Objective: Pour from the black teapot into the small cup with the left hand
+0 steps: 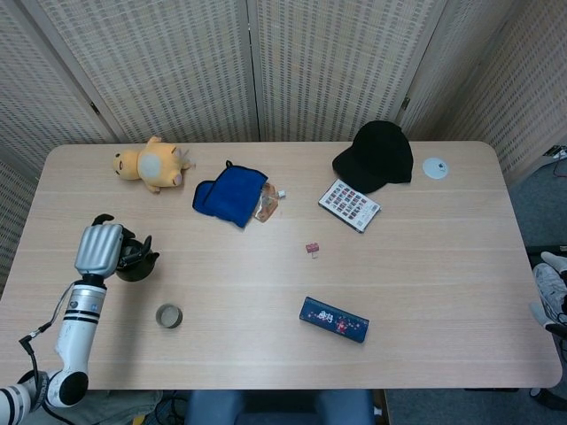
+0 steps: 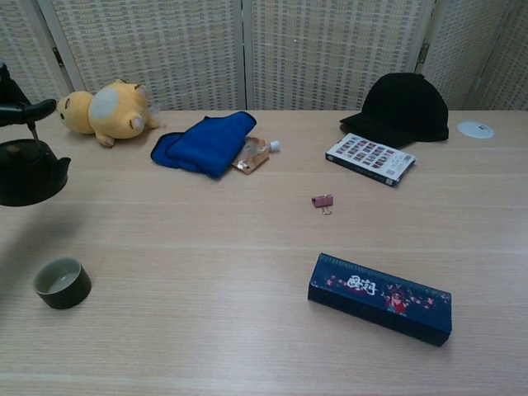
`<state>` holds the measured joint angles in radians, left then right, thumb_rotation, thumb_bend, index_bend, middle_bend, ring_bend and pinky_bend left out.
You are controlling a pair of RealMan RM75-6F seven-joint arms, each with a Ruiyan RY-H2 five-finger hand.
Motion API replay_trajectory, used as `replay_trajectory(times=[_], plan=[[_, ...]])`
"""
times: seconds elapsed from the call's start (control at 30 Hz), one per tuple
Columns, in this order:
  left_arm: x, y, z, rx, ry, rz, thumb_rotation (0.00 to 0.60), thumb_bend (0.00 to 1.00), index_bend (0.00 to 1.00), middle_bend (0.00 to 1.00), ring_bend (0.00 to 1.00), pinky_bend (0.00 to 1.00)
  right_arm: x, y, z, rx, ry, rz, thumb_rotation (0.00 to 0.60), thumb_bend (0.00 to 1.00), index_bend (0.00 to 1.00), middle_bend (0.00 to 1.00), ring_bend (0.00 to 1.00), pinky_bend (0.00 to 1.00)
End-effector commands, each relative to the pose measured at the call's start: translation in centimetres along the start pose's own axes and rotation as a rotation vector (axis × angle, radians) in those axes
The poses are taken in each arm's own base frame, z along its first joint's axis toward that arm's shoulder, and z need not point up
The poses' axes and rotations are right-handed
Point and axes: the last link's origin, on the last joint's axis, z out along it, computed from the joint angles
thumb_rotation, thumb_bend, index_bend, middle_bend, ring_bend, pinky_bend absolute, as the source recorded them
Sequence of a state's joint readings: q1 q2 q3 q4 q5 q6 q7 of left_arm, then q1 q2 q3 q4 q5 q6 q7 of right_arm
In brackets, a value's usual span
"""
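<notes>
On the pale wooden table (image 1: 425, 266) before woven screens, I see my left hand (image 1: 99, 249) gripping the black teapot (image 2: 29, 170) by its handle, lifted clear above the small cup (image 2: 62, 282). The chest view's edge crops hand and pot; my right hand is out of frame.

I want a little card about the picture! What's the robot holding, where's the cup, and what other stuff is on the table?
left hand: holds the teapot by its handle, lifted off the table
right hand: not in view
cup: on the table, near edge, below and right of the teapot; nothing pouring yet
other stuff: plush toy, blue cloth, black cap, pencil case, binder clip
</notes>
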<state>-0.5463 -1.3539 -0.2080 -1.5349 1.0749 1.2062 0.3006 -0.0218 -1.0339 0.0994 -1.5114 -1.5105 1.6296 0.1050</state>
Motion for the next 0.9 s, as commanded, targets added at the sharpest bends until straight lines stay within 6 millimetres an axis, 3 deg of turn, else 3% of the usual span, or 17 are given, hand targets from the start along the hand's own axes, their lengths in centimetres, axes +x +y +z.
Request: replay_trajectory(times=[0.03, 0.2, 0.33, 0.47, 0.9], plan=[[0.0, 0.0, -0.3, -0.011, -0.003, 0.006, 0.24, 0.4, 1.0, 1.0, 1.0, 0.22, 0.0, 0.0, 0.0, 0.002, 0.0, 0.001, 0.6, 0.16, 0.24, 0.28, 0.17, 0.17], [0.3, 0.1, -0.9, -0.033, 0.002, 0.01, 0.255, 0.4, 1.0, 1.0, 1.0, 0.25, -0.1, -0.1, 0.0, 0.005, -0.003, 0.002, 0.6, 0.16, 0.24, 0.28, 0.17, 0.17], [0.3, 0.3, -1.3, -0.049, -0.004, 0.02, 0.318, 0.41, 1.0, 1.0, 0.99, 0.26, -0.2, -0.2, 0.1, 0.005, -0.007, 0.004, 0.6, 0.16, 0.24, 0.28, 0.17, 0.17], [0.4, 0.4, -1.6, -0.061, -0.014, 0.029, 0.344, 0.41, 1.0, 1.0, 0.98, 0.27, -0.2, -0.2, 0.0, 0.006, -0.006, 0.004, 0.6, 0.16, 0.24, 0.28, 0.17, 0.17], [0.6, 0.9, -2.9, -0.106, -0.039, 0.036, 0.354, 0.41, 1.0, 1.0, 0.98, 0.29, -0.3, -0.3, -0.1, 0.008, -0.015, 0.005, 0.6, 0.16, 0.24, 0.28, 0.17, 0.17]])
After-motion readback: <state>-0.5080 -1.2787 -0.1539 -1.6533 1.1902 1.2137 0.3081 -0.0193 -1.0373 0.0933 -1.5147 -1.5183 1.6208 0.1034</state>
